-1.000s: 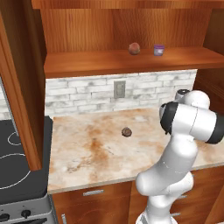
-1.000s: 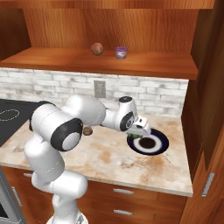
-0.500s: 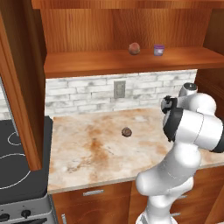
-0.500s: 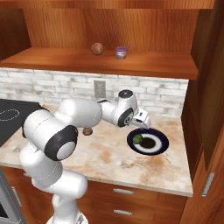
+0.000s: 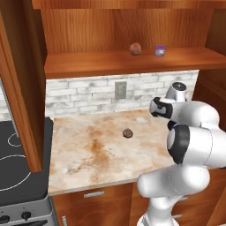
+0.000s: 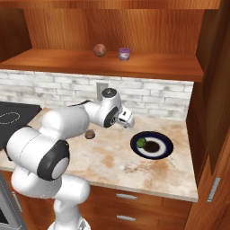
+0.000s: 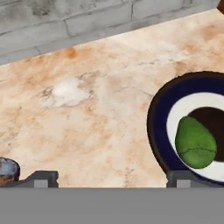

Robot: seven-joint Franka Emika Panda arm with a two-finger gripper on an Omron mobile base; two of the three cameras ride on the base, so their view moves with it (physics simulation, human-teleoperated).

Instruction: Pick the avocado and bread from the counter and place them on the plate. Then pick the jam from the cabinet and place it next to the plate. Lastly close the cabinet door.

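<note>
The avocado (image 6: 141, 143) lies on the left part of the plate (image 6: 167, 148), green and free of the fingers; the hand view shows the avocado (image 7: 195, 142) inside the navy rim of the plate (image 7: 155, 118). My gripper (image 6: 128, 120) hovers just left of the plate and above the counter (image 6: 112, 161), open, its fingertips (image 7: 41, 177) set wide with nothing between them. The bread (image 5: 127, 133) sits alone mid-counter, to the gripper's left, and the bread (image 7: 8, 170) peeks in at the hand view's lower left. The jam (image 5: 160, 50) stands on the cabinet shelf (image 5: 88, 64).
A reddish-brown ball (image 5: 135, 48) rests on the shelf left of the jam. An open cabinet door (image 5: 17, 88) hangs over the counter's left end, beside the black stovetop (image 5: 17, 167). A brick backsplash with a wall outlet (image 5: 119, 89) runs behind the counter.
The gripper went from shut to open and let the avocado go onto the plate. The hand then rose and drew back to the left of the plate.
</note>
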